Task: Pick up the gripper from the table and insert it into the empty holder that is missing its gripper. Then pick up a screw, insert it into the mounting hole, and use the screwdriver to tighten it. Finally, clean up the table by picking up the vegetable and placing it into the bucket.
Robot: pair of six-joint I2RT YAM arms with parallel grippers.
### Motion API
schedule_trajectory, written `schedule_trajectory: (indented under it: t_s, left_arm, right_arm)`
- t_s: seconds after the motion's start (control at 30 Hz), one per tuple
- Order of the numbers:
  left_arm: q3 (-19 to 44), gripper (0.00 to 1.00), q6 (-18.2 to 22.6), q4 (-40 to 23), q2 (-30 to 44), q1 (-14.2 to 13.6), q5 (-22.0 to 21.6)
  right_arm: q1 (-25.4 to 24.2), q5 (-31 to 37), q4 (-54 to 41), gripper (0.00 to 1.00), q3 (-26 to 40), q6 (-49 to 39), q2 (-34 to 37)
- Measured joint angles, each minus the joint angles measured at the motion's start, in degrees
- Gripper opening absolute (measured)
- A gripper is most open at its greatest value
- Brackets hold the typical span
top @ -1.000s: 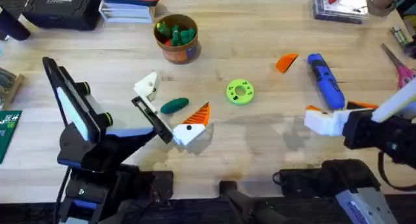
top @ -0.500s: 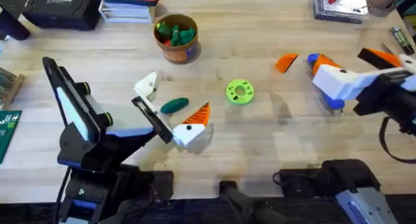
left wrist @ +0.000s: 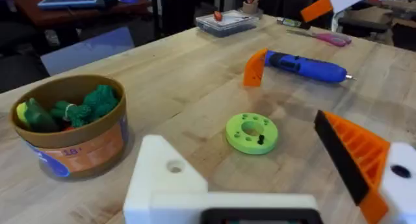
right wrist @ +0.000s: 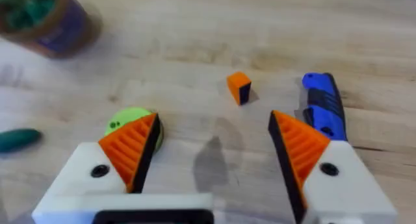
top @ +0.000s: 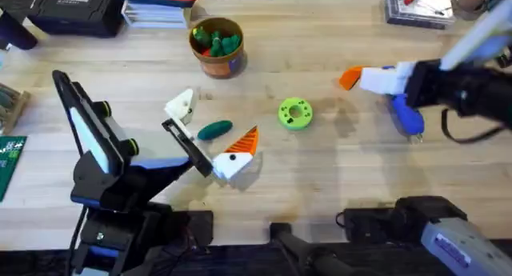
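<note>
The orange gripper [top: 352, 77] stands on edge on the table just beside the blue screwdriver [top: 402, 105].

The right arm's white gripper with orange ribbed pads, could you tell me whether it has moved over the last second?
Yes. The right gripper has swung away from the near table edge, crossing the blue pen-shaped screwdriver, and now hovers open by the loose orange wedge.

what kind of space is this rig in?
Likely a robotics lab or workshop bench: a wooden table carrying a blue electric screwdriver, a loose orange gripper pad, and a green circuit board at its edge.
</note>
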Motion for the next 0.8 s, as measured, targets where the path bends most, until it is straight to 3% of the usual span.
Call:
schedule_trajectory:
  t_s: [0.17,0.33,0.8]
  left_arm:
    - [0.0,0.985,0.0,0.0,0.0,0.0,0.0]
    - [0.0,0.985,0.0,0.0,0.0,0.0,0.0]
    - [0.0,0.985,0.0,0.0,0.0,0.0,0.0]
  right_arm:
    - [0.0,0.2,-6.8,0.994,12.3,-5.3,17.8]
    - [0.0,0.4,-12.3,0.994,21.9,-10.9,30.0]
    - [0.0,6.8,-9.7,0.993,23.4,-19.7,43.4]
